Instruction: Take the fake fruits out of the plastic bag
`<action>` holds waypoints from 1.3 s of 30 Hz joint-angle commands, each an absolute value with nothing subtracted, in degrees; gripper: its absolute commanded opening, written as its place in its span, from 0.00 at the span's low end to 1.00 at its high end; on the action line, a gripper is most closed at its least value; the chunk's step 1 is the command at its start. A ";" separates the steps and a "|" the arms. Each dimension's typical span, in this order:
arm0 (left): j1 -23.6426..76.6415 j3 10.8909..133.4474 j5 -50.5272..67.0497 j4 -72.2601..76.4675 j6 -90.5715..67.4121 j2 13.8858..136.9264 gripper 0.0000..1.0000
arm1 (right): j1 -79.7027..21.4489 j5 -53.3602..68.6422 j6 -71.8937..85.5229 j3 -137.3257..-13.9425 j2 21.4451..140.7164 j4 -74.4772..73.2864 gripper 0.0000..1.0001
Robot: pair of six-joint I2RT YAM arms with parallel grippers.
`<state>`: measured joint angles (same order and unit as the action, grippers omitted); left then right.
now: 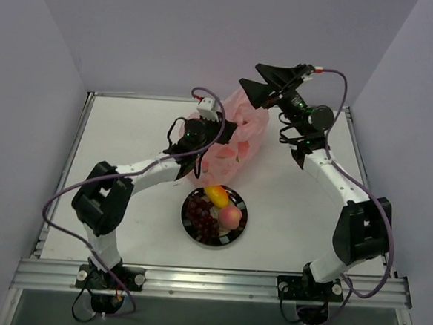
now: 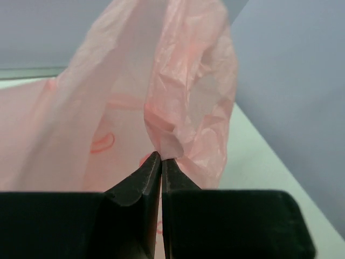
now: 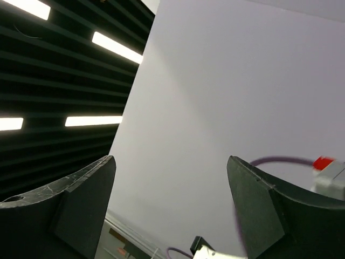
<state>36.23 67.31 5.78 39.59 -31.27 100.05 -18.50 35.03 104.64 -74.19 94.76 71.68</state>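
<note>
The white table (image 1: 129, 138) carries the plastic bag (image 1: 241, 131), a crinkled, translucent pink sack standing at the far middle. It is wider than the dish in front of it. Red printed shapes (image 2: 102, 141) show through its film in the left wrist view, but whether any of them are letters cannot be told. What, if anything, lies inside the bag cannot be told either.

Just near of the bag sits a round, black-rimmed metallic dish (image 1: 190, 227), which holds all three fake fruits. The dark red-purple grape bunch (image 1: 202, 215) lies on its left side and the pink-orange peach (image 1: 230, 218) on its right, touching the grapes. The yellow-orange mango (image 1: 216, 195) lies along the far edge, close under the bag's near hem.

The left gripper (image 2: 161, 159) is at the bag's left side with its jaws pressed together, pinching a fold of the pink film between the tips. The dish and fruits lie near and slightly right of it, apart from it.

The right gripper (image 1: 269, 82) is raised above the bag's far right corner. Its jaws are spread wide and hold nothing. They point up toward the lilac wall (image 3: 226, 81), well apart from the fruits.
</note>
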 commanded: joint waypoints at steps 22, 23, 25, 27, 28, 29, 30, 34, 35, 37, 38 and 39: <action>34.27 80.70 -0.43 5.81 -25.48 78.69 0.94 | -14.50 13.74 33.05 -53.18 40.36 7.39 0.54; 34.45 79.20 -1.92 4.15 -25.75 73.79 0.94 | -14.50 12.41 32.70 -52.56 39.38 6.43 0.52; 34.98 75.25 -5.78 -2.43 -26.28 68.76 0.94 | -14.50 7.68 32.35 -50.89 35.71 3.35 0.36; 35.33 73.05 -8.25 -10.40 -25.50 62.07 0.94 | -14.50 4.76 31.99 -49.66 33.24 0.80 0.27; 35.51 72.60 -10.70 -13.50 -25.14 60.05 0.94 | -14.50 3.44 31.99 -48.44 31.13 0.27 0.19; 35.51 72.34 -12.03 -17.10 -24.70 56.46 0.94 | -14.50 1.86 31.73 -47.99 30.33 -0.61 0.15; 35.51 72.07 -13.43 -23.58 -24.00 54.77 0.94 | -14.50 1.24 31.47 -47.64 29.54 -3.05 0.13; 35.51 67.96 -18.89 -35.05 -22.85 45.90 0.94 | -14.50 0.18 31.20 -46.06 26.64 -6.67 0.10; 35.51 66.98 -20.11 -38.03 -22.76 42.40 0.94 | -14.50 -1.48 31.20 -44.92 26.28 -7.38 0.10; 35.42 65.40 -21.09 -40.68 -23.11 39.30 0.94 | -14.50 -2.02 31.46 -44.12 25.23 -8.61 0.09; 35.42 64.26 -21.53 -42.00 -23.38 36.85 0.94 | -14.41 -2.54 31.64 -43.69 24.79 -9.92 0.09; 35.51 63.73 -22.75 -43.93 -23.90 35.78 0.94 | -14.50 -3.85 31.90 -43.51 24.26 -10.45 0.10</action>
